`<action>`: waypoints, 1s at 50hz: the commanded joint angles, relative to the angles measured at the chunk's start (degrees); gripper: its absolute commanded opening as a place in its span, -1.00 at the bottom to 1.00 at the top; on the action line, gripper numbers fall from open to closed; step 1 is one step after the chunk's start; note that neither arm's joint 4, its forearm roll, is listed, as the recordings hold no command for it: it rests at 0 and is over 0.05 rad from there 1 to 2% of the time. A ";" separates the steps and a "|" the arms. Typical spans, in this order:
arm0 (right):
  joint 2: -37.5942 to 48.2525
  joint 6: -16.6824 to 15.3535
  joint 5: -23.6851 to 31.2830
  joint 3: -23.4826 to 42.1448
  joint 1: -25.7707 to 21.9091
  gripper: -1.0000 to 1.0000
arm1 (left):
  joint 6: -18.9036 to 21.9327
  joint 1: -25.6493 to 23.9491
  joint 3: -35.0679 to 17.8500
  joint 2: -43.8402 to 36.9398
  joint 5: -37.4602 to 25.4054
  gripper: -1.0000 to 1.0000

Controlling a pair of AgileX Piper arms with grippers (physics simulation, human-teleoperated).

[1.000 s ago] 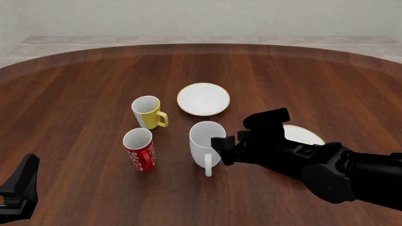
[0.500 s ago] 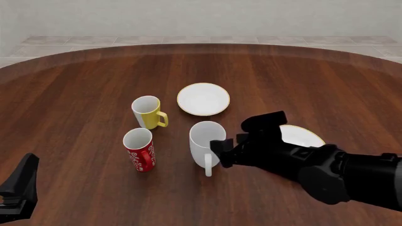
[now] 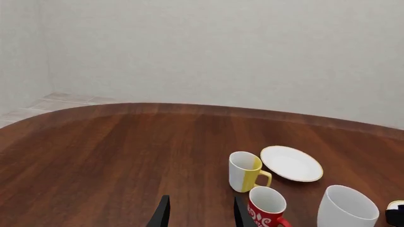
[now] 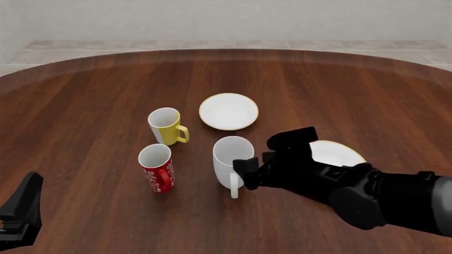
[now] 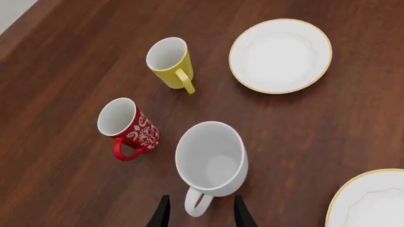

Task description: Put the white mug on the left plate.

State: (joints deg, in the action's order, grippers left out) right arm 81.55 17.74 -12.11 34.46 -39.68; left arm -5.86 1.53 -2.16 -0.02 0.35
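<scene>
Left gripper (image 3: pixel 197 213) low at the near table (image 4: pixel 84 84) edge, fingers apart and holding nothing, right gripper (image 5: pixel 197 212) open just above the white mug's handle, white mug (image 4: pixel 231 158) standing upright (not gripped), the left plate (image 4: pixel 228 111) just beyond the mug.

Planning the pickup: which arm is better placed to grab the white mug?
Right. The right gripper is open and hangs over the white mug, its fingers either side of the handle. The left gripper sits at the table's near left edge, far from it.
</scene>
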 commanded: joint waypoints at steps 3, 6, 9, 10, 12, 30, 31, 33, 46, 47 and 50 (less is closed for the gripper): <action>0.73 0.11 -0.62 -0.14 -0.13 1.00 | -0.11 0.04 -0.08 0.00 -0.02 1.00; 0.89 0.11 -0.78 -0.22 -0.03 1.00 | -0.05 0.05 -0.06 0.00 -0.05 1.00; 1.14 0.08 -0.92 -0.21 -0.01 1.00 | -0.04 0.04 -0.06 0.00 -0.05 1.00; 1.22 0.07 -0.94 -0.21 0.01 1.00 | -0.04 0.03 -0.05 0.00 -0.05 1.00; 1.45 0.07 -1.17 -0.27 -0.01 1.00 | -0.05 0.02 -0.07 0.00 -0.05 1.00; 3.34 0.00 -1.93 0.00 -0.16 1.00 | -0.17 -0.03 -0.04 0.00 -0.05 1.00; 3.51 0.00 -1.97 0.06 -0.18 1.00 | -0.18 -0.04 -0.04 0.00 -0.05 1.00; 3.81 -0.02 -2.11 0.13 -0.23 1.00 | -0.19 -0.03 -0.03 0.00 -0.08 1.00; 4.36 -0.18 -2.07 0.53 -0.44 1.00 | -0.27 -0.17 0.10 0.00 0.02 1.00; 4.37 -0.18 -2.07 0.53 -0.44 1.00 | -0.27 -0.17 0.10 0.00 0.02 1.00; 4.54 -0.21 -2.13 0.55 -0.46 1.00 | -0.28 -0.18 0.11 0.00 0.02 1.00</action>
State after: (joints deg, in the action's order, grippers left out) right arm 85.57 17.62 -14.11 34.85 -40.05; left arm -6.08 1.41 -2.11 -0.02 0.34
